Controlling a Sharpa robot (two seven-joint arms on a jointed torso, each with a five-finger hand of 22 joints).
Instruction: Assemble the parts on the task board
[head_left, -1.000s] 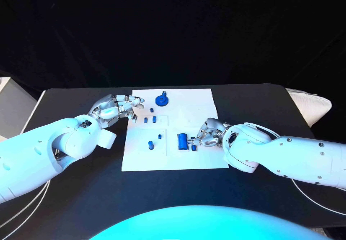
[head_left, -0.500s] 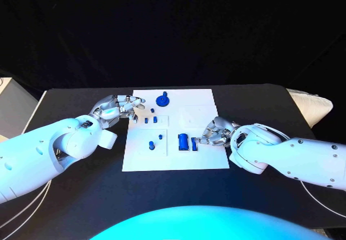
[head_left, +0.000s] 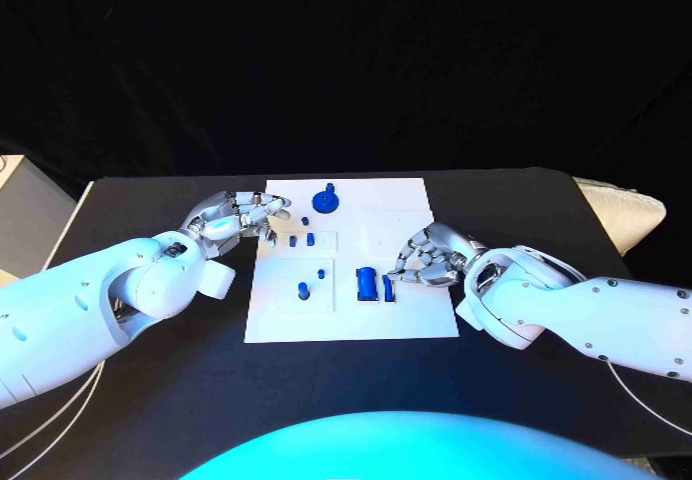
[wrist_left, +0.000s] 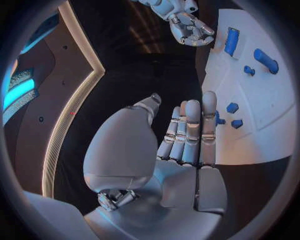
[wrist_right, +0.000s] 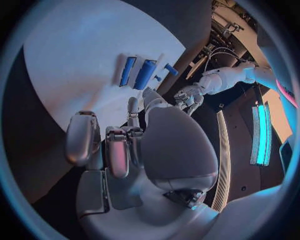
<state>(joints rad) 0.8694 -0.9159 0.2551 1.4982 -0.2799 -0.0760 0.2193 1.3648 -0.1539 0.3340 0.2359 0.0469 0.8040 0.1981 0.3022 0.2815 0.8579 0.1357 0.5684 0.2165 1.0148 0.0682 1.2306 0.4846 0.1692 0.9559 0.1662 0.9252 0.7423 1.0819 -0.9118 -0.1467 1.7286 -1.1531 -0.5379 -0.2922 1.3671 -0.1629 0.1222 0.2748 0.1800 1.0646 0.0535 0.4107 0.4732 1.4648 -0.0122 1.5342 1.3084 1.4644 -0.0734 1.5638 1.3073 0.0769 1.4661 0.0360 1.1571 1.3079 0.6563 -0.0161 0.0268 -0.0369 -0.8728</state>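
Observation:
The white task board (head_left: 411, 215) lies mid-table. On it are a round blue part (head_left: 326, 200) at the far edge, four small blue parts (head_left: 300, 240), a blue peg (head_left: 303, 291), a wide blue bar (head_left: 366, 285) and a narrow blue bar (head_left: 388, 289) beside it. My right hand (head_left: 426, 255) hovers just right of the bars with loosely bent fingers and holds nothing. My left hand (head_left: 238, 215) is at the board's far left edge, fingers straight (wrist_left: 190, 127), thumb apart, empty. The bars (wrist_right: 145, 74) lie just left of the right hand (wrist_right: 125, 145).
The black table (head_left: 173, 330) surrounds the board on all sides. A white cushion-like object (head_left: 623, 215) sits at the table's right edge. A pale box (head_left: 29, 215) stands off the table's left side.
My right hand has drawn back from the narrow blue bar, rising toward the far side; the bar now lies uncovered beside the wide bar. The left hand has stayed put.

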